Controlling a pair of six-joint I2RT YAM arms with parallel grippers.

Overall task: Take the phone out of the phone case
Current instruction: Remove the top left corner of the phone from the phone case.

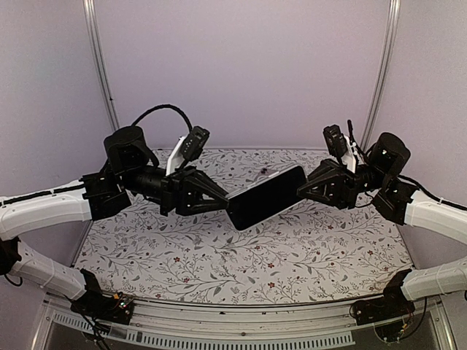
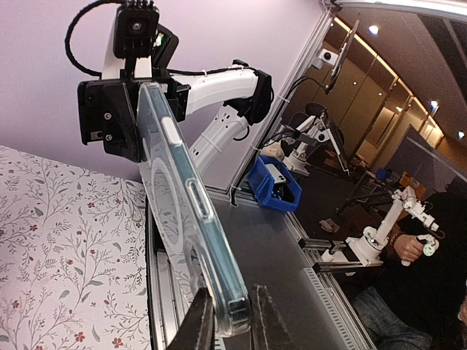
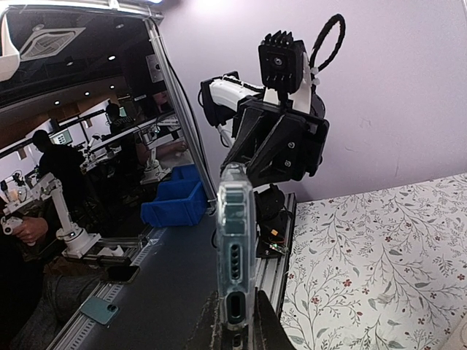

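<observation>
A dark phone in a clear case [image 1: 266, 197] hangs in the air above the middle of the table, held between both arms. My left gripper [image 1: 221, 197] is shut on its lower left end. My right gripper [image 1: 301, 187] is shut on its upper right end. In the left wrist view the cased phone [image 2: 186, 219] runs edge-on away from my gripper [image 2: 228, 321], whose fingers pinch the near corner. In the right wrist view the phone's end with its port and speaker holes [image 3: 236, 248] stands upright, clamped in my gripper [image 3: 235, 328].
The floral tablecloth [image 1: 219, 255] covers the table below the phone. A small dark object [image 1: 261, 172] lies at the back of the table. Purple walls and metal frame posts [image 1: 101, 65] enclose the table. A blue bin [image 2: 276, 184] sits off the table.
</observation>
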